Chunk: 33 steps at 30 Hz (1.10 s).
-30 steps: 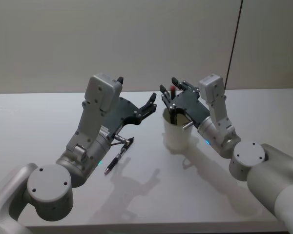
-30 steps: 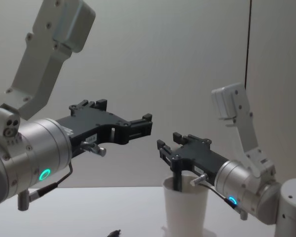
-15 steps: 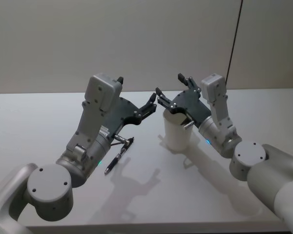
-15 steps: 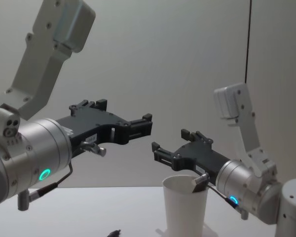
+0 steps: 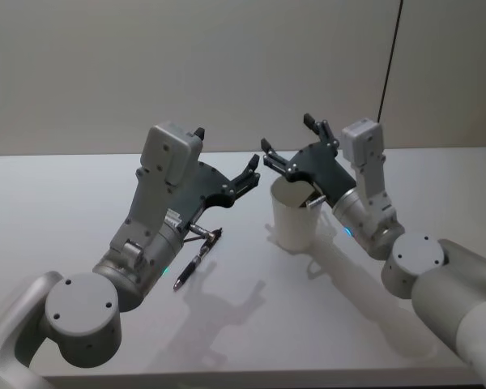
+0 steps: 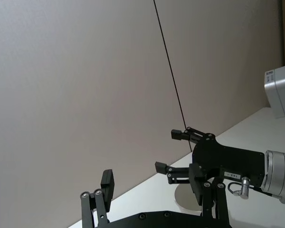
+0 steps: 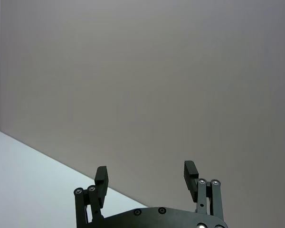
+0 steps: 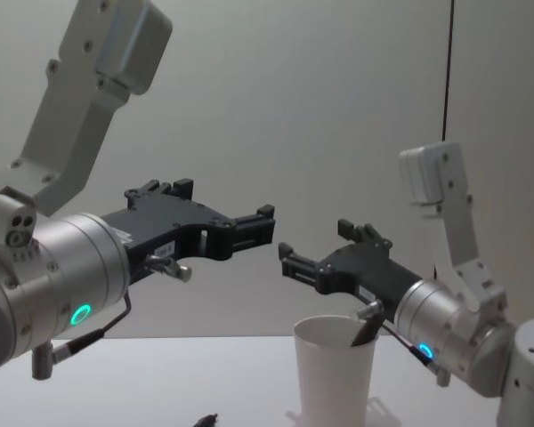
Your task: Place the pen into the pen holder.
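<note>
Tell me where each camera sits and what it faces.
Head: high, looking down at the table, left gripper, right gripper, pen holder, pen.
Chest: low, looking across at both grippers, the right above the pen holder.
Left wrist: behind its open fingers, facing the right gripper.
Right wrist: behind its open fingers, facing the wall.
Head and chest share the pen holder.

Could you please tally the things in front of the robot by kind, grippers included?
White paper cup: 1
Pens: 2, the lying pen on the table and the leaning pen in the cup
Grippers: 2, the left gripper and the right gripper, both with jaws open
Total: 5
</note>
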Available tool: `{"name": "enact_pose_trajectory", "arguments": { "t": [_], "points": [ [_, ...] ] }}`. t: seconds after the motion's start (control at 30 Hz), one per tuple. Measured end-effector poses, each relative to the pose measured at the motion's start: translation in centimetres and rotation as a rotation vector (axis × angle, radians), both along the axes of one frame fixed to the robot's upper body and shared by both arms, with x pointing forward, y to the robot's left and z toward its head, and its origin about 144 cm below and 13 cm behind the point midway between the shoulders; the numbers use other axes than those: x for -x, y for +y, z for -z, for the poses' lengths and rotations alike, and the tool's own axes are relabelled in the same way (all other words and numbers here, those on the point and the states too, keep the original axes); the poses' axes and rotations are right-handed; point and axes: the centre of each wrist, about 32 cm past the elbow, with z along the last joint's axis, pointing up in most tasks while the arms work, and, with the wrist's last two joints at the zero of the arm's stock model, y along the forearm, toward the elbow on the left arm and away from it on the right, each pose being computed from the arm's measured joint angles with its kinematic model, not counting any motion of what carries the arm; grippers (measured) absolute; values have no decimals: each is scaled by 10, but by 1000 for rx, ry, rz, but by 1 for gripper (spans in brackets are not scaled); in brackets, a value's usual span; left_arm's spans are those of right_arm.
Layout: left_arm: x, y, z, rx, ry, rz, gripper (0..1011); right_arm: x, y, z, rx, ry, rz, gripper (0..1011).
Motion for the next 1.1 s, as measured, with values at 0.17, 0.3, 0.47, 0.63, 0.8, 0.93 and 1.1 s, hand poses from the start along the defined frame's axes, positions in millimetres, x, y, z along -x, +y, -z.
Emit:
{"name": "enact_pose_trajectory", "arguments": {
  "t": [0.17, 0.3, 0.47, 0.63, 0.8, 0.93, 1.1],
  "points": [
    [0, 0, 0, 0, 0, 0, 1004, 3, -1, -1, -34, -17, 12, 1001],
    [0, 0, 0, 0, 0, 0, 1004, 5, -5, -10, -62, -37, 28, 1001],
    [0, 0, 0, 0, 0, 0, 1004, 13, -10, -19, -89, -46, 51, 1001],
    [0, 0, 0, 0, 0, 0, 1004, 24, -18, -30, -121, -40, 80, 1002],
    [0, 0, 0, 0, 0, 0, 1004, 36, -26, -40, -148, -24, 108, 1001],
    [0, 0, 0, 0, 0, 0, 1004, 45, -32, -45, -165, -3, 132, 1001],
    [0, 0, 0, 0, 0, 0, 1004, 56, -39, -53, -181, 19, 160, 1001]
  ]
}}
